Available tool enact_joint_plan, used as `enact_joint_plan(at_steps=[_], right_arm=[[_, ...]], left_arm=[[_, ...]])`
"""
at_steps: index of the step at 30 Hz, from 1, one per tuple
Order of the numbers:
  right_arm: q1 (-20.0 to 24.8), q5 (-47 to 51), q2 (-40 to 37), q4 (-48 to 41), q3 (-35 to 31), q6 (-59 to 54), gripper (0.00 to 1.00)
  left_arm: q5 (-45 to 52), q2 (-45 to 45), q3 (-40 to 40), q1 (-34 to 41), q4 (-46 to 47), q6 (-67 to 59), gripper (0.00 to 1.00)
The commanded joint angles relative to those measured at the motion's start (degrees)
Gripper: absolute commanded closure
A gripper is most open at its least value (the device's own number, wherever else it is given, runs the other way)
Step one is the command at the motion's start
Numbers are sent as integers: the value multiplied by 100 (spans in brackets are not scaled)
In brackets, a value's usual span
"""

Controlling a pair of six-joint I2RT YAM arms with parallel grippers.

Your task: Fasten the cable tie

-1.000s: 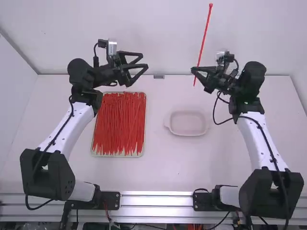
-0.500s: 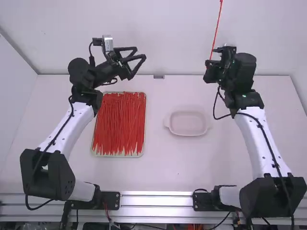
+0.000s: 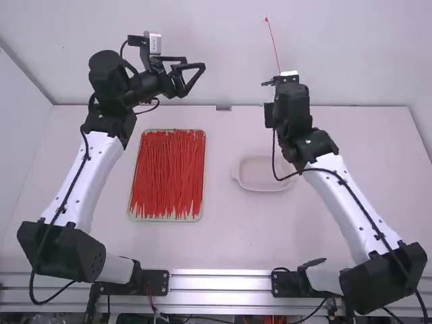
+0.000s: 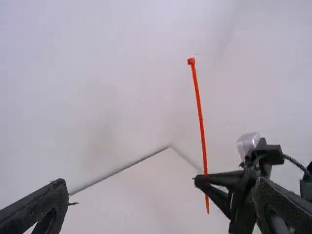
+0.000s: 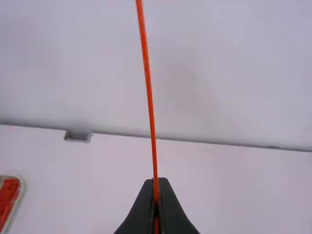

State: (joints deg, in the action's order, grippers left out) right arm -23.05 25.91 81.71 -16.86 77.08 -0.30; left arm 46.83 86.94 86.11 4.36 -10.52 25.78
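The right gripper (image 5: 156, 192) is pinching a single red cable tie (image 5: 147, 97) near its lower end, jaws pressed together on it. It is holding the tie upright above the far side of the desk (image 3: 223, 226), head end pointing up. The left gripper (image 3: 194, 76) is hovering with jaws spread wide, well apart from the tie, raised beyond the tray (image 3: 165, 219) of red ties (image 3: 169, 174). A white bowl (image 3: 263, 173) is sitting beside the tray.

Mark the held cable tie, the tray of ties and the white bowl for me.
held cable tie (image 3: 273, 46), high view, middle of the strap.
tray of ties (image 3: 166, 219), high view, near rim.
white bowl (image 3: 264, 174), high view, bare inside.
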Motion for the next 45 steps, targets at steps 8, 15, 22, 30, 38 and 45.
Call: enact_joint_plan(at_steps=[8, 15, 22, 30, 38, 45], right_arm=[[-1158, 2999, 37, -105, -39, 796, 100], [-1749, 3786, 37, 133, -308, 951, 100], [-2192, 3908, 39, 120, -542, 949, 100], [-2588, 3888, 37, 164, -710, 1058, 100], [-2959, 3888, 37, 146, -708, 1123, 100], [-3222, 3888, 37, 164, -708, 1123, 100]], left_arm=[[92, -46, 138, 177, 186, 205, 1], [68, -46, 138, 601, 225, 184, 1], [313, -81, 146, 916, -264, 234, 1], [162, -90, 146, 925, -343, 485, 1], [-2, -90, 146, 925, -343, 487, 3], [-131, -90, 146, 940, -280, 487, 29]])
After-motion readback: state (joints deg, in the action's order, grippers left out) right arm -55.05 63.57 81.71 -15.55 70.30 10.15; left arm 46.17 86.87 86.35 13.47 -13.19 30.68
